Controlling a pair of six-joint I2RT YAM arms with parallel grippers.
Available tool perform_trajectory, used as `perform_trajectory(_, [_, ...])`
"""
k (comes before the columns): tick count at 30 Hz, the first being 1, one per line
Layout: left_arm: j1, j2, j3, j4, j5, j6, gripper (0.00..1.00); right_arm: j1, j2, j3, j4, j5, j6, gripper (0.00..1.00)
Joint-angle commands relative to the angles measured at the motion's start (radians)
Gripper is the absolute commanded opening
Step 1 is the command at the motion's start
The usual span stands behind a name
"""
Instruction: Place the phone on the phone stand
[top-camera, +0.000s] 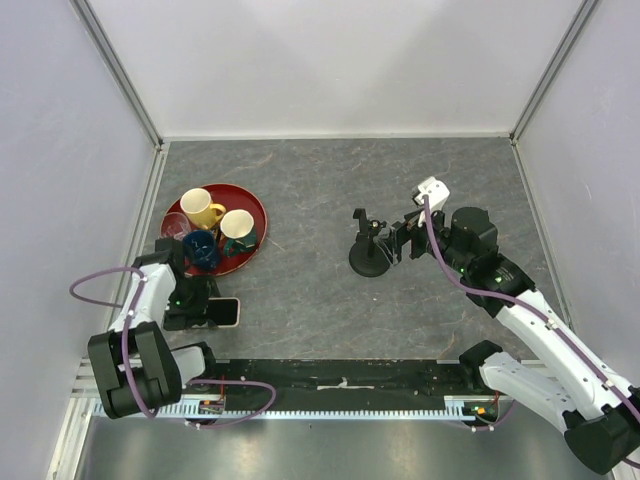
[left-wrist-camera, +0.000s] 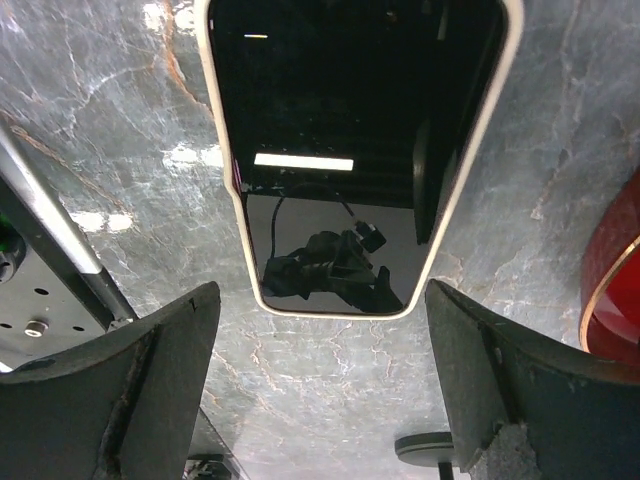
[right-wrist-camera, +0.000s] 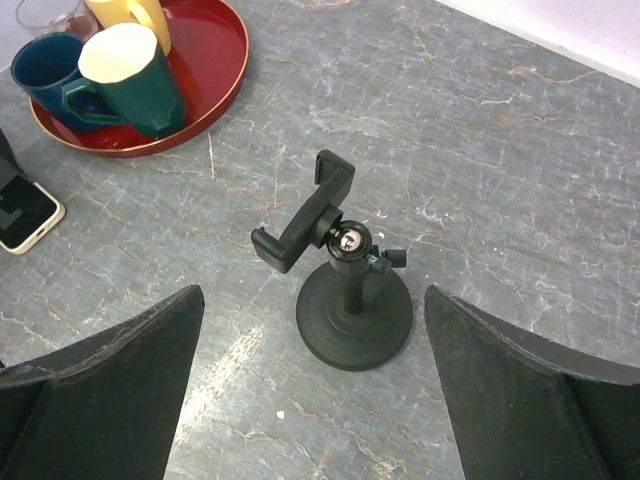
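Note:
The phone (top-camera: 228, 312) lies flat on the table at the near left, screen up, black with a pale cream edge. My left gripper (top-camera: 196, 305) hovers over its left end, open. In the left wrist view the phone (left-wrist-camera: 355, 150) lies with its near end under my open left gripper (left-wrist-camera: 320, 292), below the jaws. The phone stand (top-camera: 368, 250) stands upright at centre right, a black disc base with a stem and an empty clamp cradle. My right gripper (top-camera: 398, 240) is open just right of it. In the right wrist view the stand (right-wrist-camera: 345, 275) stands ahead of my open right gripper (right-wrist-camera: 312, 295).
A red round tray (top-camera: 257, 200) at the left holds a yellow mug (top-camera: 203, 208), a green mug (top-camera: 238, 230), a blue mug (top-camera: 202, 248) and a clear glass (top-camera: 177, 227), just beyond the phone. Pale walls enclose the table. A black rail (top-camera: 340, 385) runs along the near edge.

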Motion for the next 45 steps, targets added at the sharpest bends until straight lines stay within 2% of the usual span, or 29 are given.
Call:
perform_trajectory(1, [0.019, 0.036, -0.012, 0.026, 0.025, -0.079, 0.89, 0.015, -0.017, -0.009, 0.047, -0.004, -0.014, 0.98])
perform_trajectory(6, [0.033, 0.05, -0.021, 0.021, 0.007, -0.082, 0.89, 0.019, -0.017, -0.015, 0.05, -0.001, -0.02, 0.98])
perform_trajectory(19, [0.047, 0.007, -0.114, 0.144, -0.004, -0.102, 0.89, 0.024, -0.011, -0.023, 0.047, 0.004, -0.018, 0.98])
perform_trajectory(30, [0.047, -0.076, -0.073, 0.135, -0.042, -0.075, 0.91, 0.026, -0.004, -0.017, 0.039, 0.008, -0.021, 0.98])
perform_trajectory(40, [0.049, -0.051, -0.059, 0.167, -0.032, -0.056, 0.92, 0.026, -0.005, -0.015, 0.03, 0.021, -0.028, 0.98])
perform_trajectory(45, [0.052, 0.016, -0.061, 0.179, -0.035, -0.032, 0.92, 0.026, -0.007, -0.014, 0.028, 0.022, -0.026, 0.98])
